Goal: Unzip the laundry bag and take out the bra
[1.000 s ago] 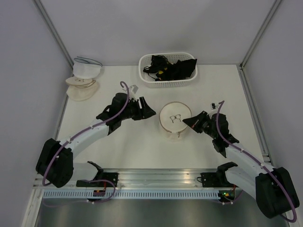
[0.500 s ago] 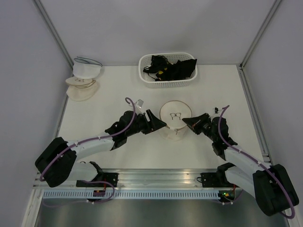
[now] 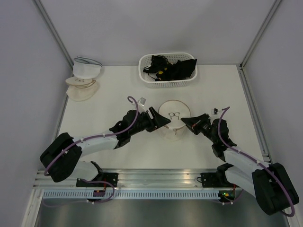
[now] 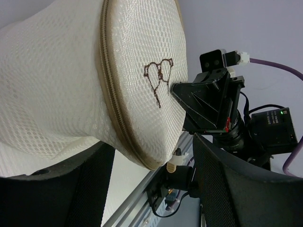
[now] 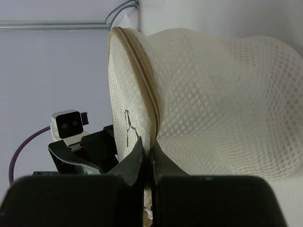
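**Step in hand: opening the zip.**

1. The bag [image 3: 174, 126] sits at the centre of the frame on the surface [image 3: 118, 94], dome side down and flat logo face up. The zip [image 5: 147, 90] runs round the rim and is shut along every part I can see.
2. My right hand [image 3: 186, 121] is closed, with its tips on the zip line at the bag's right edge. I cannot tell whether a pull is between them, so I would confirm the pinch before pulling.
3. My left hand [image 3: 164, 122] is open at the bag's left side, its fingers straddling the mesh wall. I judge that it should close on the wall below the rim, clear of the zip track. The soft pouch will otherwise drag along instead of unzipping.
4. I would draw the pull along the curve of the rim, not straight outward, to avoid snagging the mesh.

**Containers.**

- Bag: the contents are hidden and no bra shows through the mesh.
- Basket [image 3: 143, 71], upper centre: holds black garments [image 3: 173, 67].
- Spare pouches [image 3: 83, 82], upper left: stacked, and their contents cannot be seen.
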`<action>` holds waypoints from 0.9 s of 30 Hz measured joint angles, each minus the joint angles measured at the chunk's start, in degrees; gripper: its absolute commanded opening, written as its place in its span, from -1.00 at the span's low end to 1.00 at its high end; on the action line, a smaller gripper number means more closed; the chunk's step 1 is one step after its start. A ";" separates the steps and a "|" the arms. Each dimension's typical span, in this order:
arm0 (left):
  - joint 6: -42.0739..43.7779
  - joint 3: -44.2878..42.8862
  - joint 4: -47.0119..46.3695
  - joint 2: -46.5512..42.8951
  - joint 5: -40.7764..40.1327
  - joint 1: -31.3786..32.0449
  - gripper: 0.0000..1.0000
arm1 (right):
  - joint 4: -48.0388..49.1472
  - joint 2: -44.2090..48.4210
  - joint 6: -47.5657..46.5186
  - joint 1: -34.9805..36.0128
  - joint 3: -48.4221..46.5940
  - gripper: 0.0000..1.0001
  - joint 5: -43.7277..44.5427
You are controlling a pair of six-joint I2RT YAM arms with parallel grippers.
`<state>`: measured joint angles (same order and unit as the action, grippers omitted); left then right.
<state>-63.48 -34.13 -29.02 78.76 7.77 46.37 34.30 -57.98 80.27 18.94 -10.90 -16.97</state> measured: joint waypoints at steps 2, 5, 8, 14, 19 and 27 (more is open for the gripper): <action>-0.11 -0.17 0.15 0.00 -0.09 0.11 0.37 | 1.05 -0.66 0.09 0.35 0.00 -0.99 -0.15; -0.13 -0.55 0.17 0.33 -0.17 0.13 0.10 | 1.73 -2.58 -0.50 1.55 -0.48 -0.99 -0.81; -0.28 -1.40 0.20 1.46 -0.20 0.15 -0.61 | 0.87 -4.42 -2.71 3.26 -2.45 -0.99 -1.53; 0.13 -1.90 0.17 2.40 -0.31 0.15 -0.95 | -6.19 -3.26 -10.69 4.52 -6.88 -0.92 -0.52; 0.74 -2.25 1.22 2.40 -1.79 0.26 -0.95 | -18.51 -0.52 -20.81 5.14 -12.61 0.25 2.21; 3.89 -5.11 8.79 2.45 -7.80 0.26 -0.96 | -35.63 1.73 -37.53 6.21 -21.62 0.19 9.92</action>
<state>-59.59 -39.24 -20.23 81.21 -0.03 46.63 -1.32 -56.25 42.74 25.15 -32.51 -7.05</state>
